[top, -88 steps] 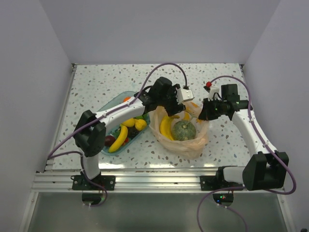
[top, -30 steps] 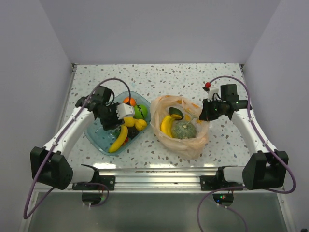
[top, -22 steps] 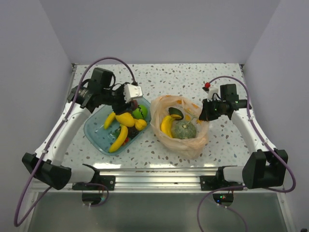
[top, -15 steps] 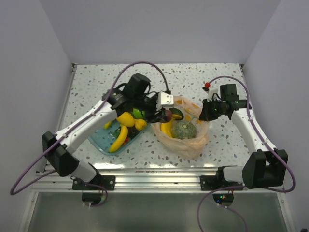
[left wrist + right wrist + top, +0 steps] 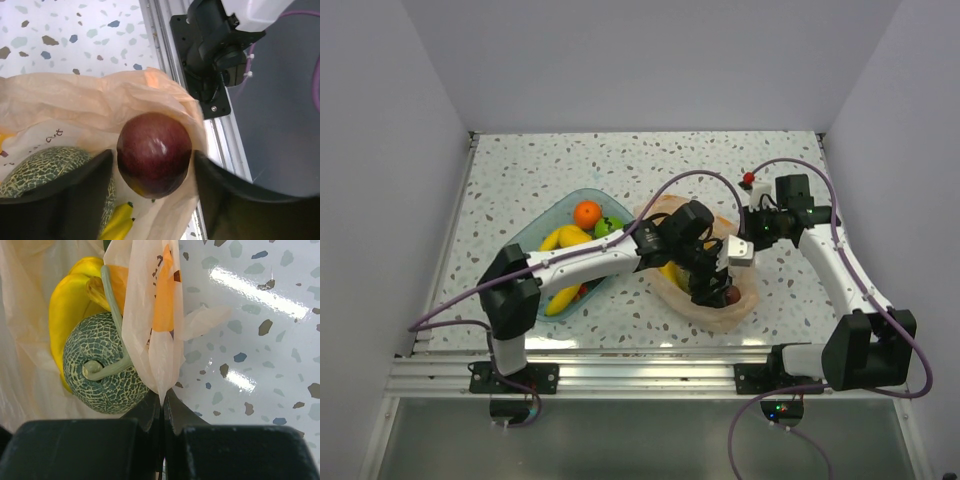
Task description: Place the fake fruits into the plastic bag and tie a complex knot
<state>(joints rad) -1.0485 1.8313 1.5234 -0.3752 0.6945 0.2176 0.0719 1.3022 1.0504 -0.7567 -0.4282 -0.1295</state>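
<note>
Over the open mouth of the bag [image 5: 75,100], close to its near rim, a plum [image 5: 155,145] is seen between the two fingers of the left gripper [image 5: 153,165], which is being opened to let it go. Below the plum, inside the bag, a melon [image 5: 40,170] and the tip of a banana [image 5: 117,227] are seen. At the bag's far right edge, a fold of its printed film is pinched by the right gripper [image 5: 162,400], whose fingers are pressed together on it, so that the film is drawn up and away from the melon and the banana beside it. Left of the bag, just beside it on the table [image 5: 520,170], a tray [image 5: 525,250] is found, and an orange [image 5: 586,213], a green ball [image 5: 608,226] and more bananas [image 5: 566,238] are kept in it.
</note>
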